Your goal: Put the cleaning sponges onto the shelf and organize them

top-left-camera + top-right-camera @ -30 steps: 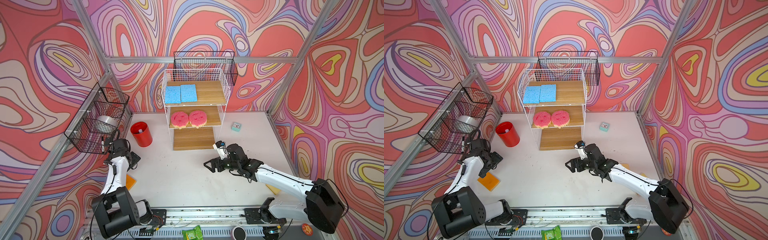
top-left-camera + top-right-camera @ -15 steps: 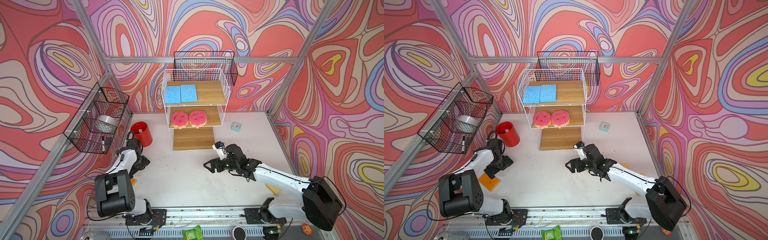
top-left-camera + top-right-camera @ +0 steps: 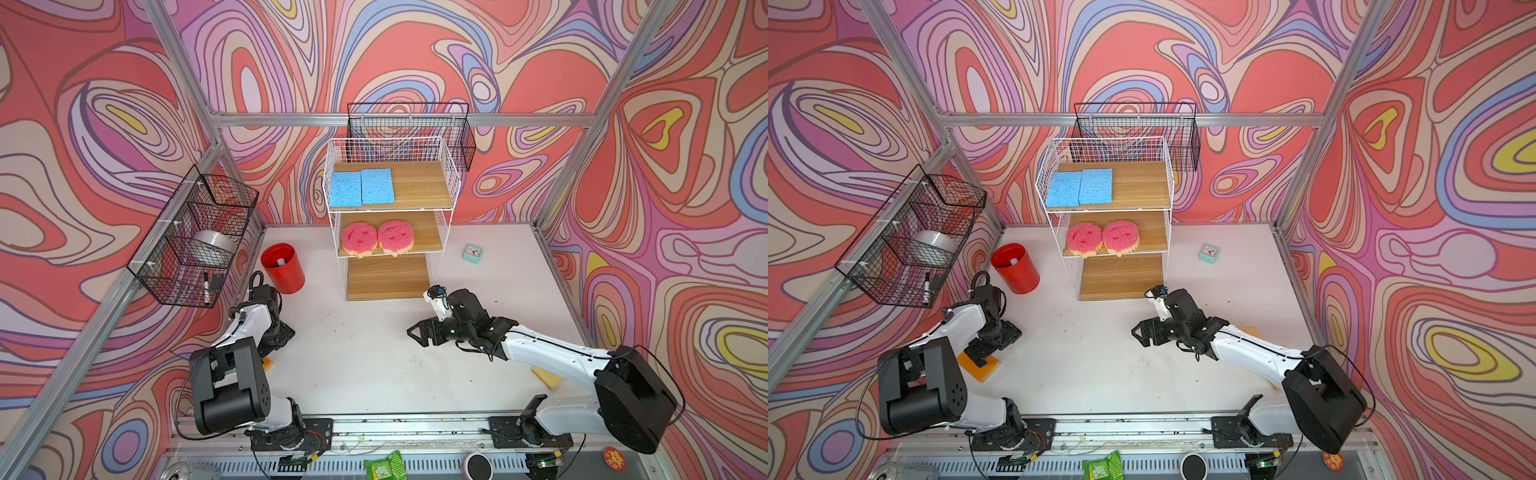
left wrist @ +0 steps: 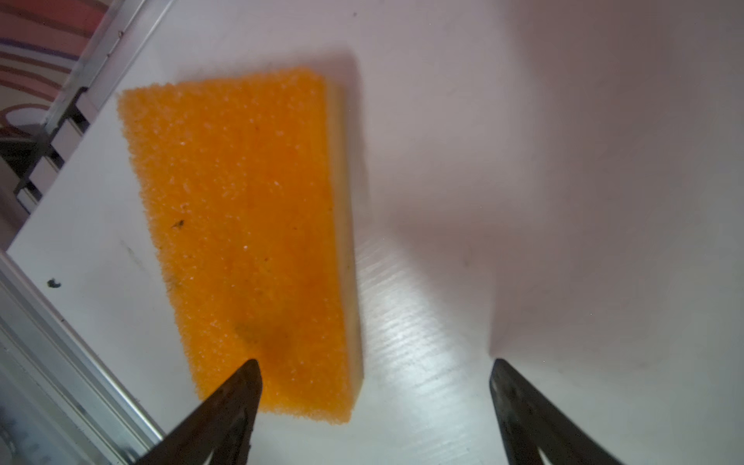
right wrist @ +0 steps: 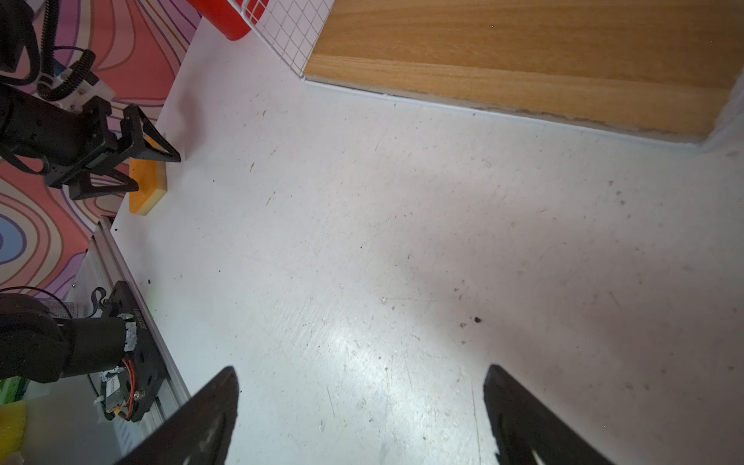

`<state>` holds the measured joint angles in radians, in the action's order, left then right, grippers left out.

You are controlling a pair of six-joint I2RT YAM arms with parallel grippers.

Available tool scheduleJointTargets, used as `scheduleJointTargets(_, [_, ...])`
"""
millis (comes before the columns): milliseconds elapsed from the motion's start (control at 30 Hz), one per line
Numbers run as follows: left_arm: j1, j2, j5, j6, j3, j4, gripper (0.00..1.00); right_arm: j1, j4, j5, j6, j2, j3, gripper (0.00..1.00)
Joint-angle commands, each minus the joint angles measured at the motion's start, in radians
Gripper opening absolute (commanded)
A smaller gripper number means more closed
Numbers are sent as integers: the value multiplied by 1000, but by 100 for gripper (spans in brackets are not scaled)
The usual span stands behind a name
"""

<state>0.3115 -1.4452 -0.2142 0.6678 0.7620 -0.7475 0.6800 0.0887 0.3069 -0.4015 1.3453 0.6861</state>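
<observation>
Shelf point(image 3: 424, 187) at 12 o'clock: blue sponges point(image 3: 361, 188) top, pink sponges point(image 3: 376, 237) middle, bottom board point(image 3: 386, 277) bare. Orange sponge point(image 3: 985, 368) lies at 8 o'clock beneath left gripper point(image 4: 374, 362), jaws spread, unclasped; yellow sponge point(image 3: 547, 376) at 4 o'clock. Right gripper point(image 5: 361, 367) released, empty.

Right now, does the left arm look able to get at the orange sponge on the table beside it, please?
Probably yes: the left gripper hangs open over one end of the orange sponge, which lies flat on the table with nothing between them.
</observation>
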Motion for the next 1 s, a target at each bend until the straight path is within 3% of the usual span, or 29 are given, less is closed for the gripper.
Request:
scheduleJointTargets(0, [27, 9, -20, -11, -15, -3, 88, -5, -6, -7, 13, 22, 12, 98])
scheduleJointTargets(367, [40, -75, 14, -1, -27, 58, 76, -5, 10, -28, 21, 33, 21, 98])
scheduleJointTargets(633, [40, -85, 29, -18, -20, 64, 38, -5, 16, -32, 24, 41, 29, 98])
scheduleJointTargets(900, [33, -49, 64, -51, -7, 41, 10, -5, 15, -35, 26, 40, 33, 98])
scheduleJointTargets(967, [22, -28, 68, -56, -7, 33, 8, -5, 17, -37, 26, 35, 30, 98])
